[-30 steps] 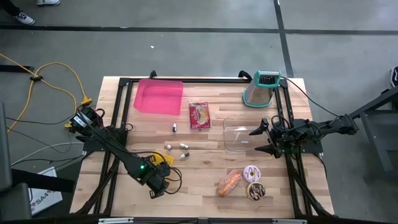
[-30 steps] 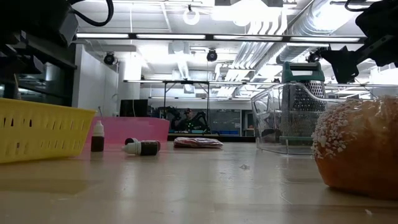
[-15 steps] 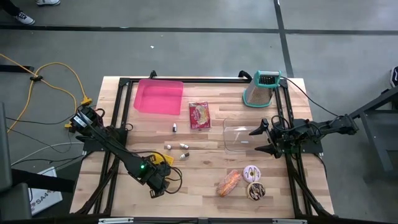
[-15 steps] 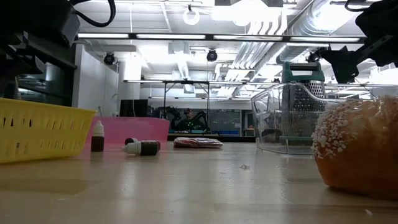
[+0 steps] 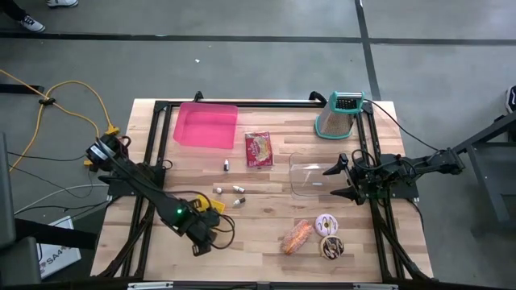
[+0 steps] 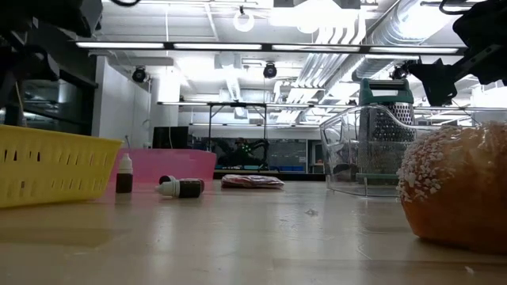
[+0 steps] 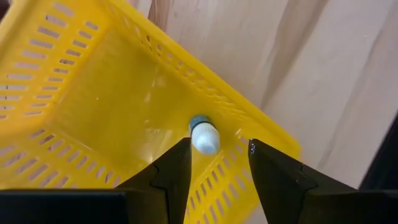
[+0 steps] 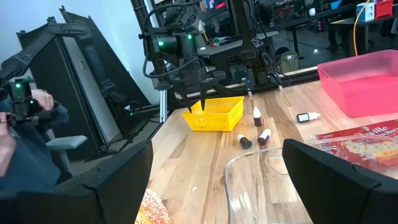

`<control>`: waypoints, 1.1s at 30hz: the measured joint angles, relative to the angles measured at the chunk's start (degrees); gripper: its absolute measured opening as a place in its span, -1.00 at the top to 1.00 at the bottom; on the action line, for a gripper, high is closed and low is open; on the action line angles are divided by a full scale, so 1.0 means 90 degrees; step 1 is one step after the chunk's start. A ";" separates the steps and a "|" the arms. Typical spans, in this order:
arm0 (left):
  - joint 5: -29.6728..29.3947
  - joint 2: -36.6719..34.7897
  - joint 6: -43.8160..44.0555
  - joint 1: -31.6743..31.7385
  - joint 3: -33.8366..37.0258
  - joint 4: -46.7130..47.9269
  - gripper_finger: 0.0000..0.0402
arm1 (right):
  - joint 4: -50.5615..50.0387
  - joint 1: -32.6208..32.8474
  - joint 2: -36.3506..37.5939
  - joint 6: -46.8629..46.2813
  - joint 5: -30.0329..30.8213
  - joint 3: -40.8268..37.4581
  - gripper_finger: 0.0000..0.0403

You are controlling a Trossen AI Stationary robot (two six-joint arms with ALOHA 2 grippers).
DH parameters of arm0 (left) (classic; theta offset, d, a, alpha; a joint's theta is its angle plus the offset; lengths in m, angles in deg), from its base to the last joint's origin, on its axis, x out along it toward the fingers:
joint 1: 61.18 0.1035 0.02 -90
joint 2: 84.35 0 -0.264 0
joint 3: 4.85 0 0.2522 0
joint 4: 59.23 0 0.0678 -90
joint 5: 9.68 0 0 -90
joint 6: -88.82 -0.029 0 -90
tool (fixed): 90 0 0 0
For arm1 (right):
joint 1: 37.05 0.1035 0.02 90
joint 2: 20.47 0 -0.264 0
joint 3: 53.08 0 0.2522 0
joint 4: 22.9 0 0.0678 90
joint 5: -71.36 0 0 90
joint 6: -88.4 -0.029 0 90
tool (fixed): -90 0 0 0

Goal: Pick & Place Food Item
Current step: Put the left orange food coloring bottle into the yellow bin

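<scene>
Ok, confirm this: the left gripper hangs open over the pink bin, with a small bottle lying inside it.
Wrong bin. The left gripper hangs open over the yellow basket, and the bottle lies in that; the left wrist view shows it. The pink bin sits apart.

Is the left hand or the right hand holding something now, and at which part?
Nothing is held. The left hand is open above a small bottle lying in the yellow basket. The right hand is open, empty.

A small bottle point(image 7: 204, 137) lies in the basket point(image 7: 74, 112), below the left end effector point(image 7: 217, 163).
</scene>
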 joint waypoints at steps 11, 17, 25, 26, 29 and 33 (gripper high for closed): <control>0.0009 -0.0087 -0.0265 0.0236 0.0000 -0.0002 0.24 | 0.0000 0.0000 0.0000 0.0000 0.0000 0.0000 -0.73; 0.0098 -0.0109 -0.0685 0.0351 0.0003 -0.0029 0.24 | 0.0000 0.0000 0.0000 0.0002 0.0000 0.0002 -0.73; 0.0255 -0.0496 -0.1218 0.0787 0.0005 -0.0051 0.24 | 0.0000 0.0002 0.0000 0.0002 0.0000 0.0000 -0.73; 0.0263 -0.0564 -0.1310 0.0870 0.0005 -0.0053 0.24 | 0.0000 0.0002 0.0000 0.0001 0.0000 0.0001 -0.73; 0.0440 -0.0760 -0.1572 0.1156 0.0005 -0.0050 0.24 | 0.0000 0.0002 0.0000 0.0002 0.0000 0.0000 -0.73; 0.0588 -0.1021 -0.1891 0.1583 0.0005 -0.0049 0.24 | 0.0000 0.0000 0.0000 0.0001 0.0000 0.0000 -0.73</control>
